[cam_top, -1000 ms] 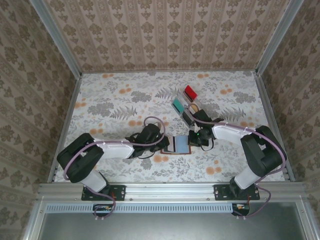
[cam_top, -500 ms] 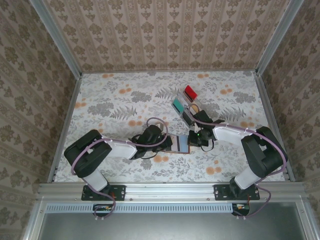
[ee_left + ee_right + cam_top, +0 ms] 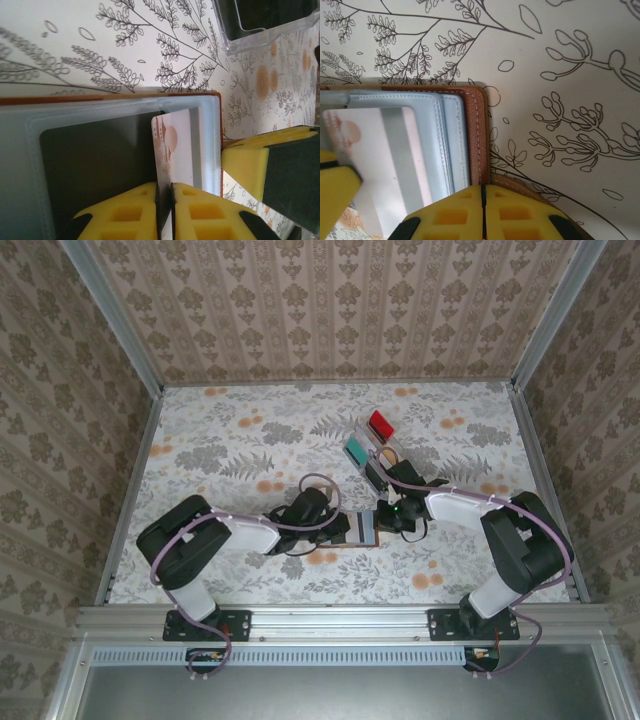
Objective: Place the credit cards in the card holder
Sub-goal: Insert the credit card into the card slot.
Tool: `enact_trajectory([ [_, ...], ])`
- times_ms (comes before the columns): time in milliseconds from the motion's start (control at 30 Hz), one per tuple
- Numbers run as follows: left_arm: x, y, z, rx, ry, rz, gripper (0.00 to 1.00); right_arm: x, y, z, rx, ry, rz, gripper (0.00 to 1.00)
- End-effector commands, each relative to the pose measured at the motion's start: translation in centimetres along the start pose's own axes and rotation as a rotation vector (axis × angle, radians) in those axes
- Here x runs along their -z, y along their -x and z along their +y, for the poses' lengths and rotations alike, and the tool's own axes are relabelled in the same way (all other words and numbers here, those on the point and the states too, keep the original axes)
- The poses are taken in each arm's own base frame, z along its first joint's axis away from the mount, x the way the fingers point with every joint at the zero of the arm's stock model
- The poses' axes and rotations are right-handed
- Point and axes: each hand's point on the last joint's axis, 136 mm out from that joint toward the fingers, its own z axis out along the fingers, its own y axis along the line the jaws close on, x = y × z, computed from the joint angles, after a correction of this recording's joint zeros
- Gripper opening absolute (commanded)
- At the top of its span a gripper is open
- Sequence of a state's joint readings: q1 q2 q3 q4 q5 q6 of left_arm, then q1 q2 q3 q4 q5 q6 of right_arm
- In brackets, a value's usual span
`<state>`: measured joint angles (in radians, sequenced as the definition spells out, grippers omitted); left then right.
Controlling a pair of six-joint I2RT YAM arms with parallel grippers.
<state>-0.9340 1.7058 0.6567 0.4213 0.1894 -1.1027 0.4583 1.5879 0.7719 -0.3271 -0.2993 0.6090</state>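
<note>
Mid-insertion: left gripper [image 3: 164, 192] clamped on a pale credit card [image 3: 175, 145] whose leading end sits partway inside the card holder [image 3: 476, 125], right gripper [image 3: 482, 197] pinched together on the card holder's brown edge; seating and release probably remain.

**Left arm** [image 3: 230, 535]: base at the near edge of the desk, left side. The elbow is folded low and outward, and the forearm lies nearly level, reaching right toward the desk's middle.

**Left end effector** [image 3: 164, 187]: yellow fingers pressed together on the edge of a credit card [image 3: 175, 145].

**Right arm** [image 3: 470, 510]: base at the near edge, right side. The elbow is bent out toward the right edge, and the forearm is low, reaching left.

**Right end effector** [image 3: 482, 189]: yellow fingers closed with no gap, pinching the brown rim of the card holder [image 3: 477, 130].

The two end effectors face each other, close together.
</note>
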Motion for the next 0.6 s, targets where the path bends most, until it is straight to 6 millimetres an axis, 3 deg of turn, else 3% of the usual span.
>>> enact_trajectory([
  [0,-0.8,-1.4,0.9,-0.022,0.077,0.064,0.16,-1.6,-2.3,-1.8,-0.037,-0.050,0.081,0.08],
  [167,0.1,-1.7,2.3,-0.034,0.181,0.057,0.27,-1.7,-2.3,-1.9,-0.041,-0.052,0.077,0.08],
  [267,0.7,-1.3,2.1,-0.054,0.199,0.045,0.33,-1.8,-2.3,-1.8,-0.042,-0.050,0.081,0.08],
  [467,0.1,-1.1,0.8,-0.130,0.234,0.084,0.24,-1.7,-2.2,-1.4,-0.039,-0.037,0.085,0.08],
  [567,-0.8,-1.6,-0.2,-0.154,0.220,0.126,0.26,-1.7,-2.2,-1.2,-0.039,-0.026,0.086,0.08],
])
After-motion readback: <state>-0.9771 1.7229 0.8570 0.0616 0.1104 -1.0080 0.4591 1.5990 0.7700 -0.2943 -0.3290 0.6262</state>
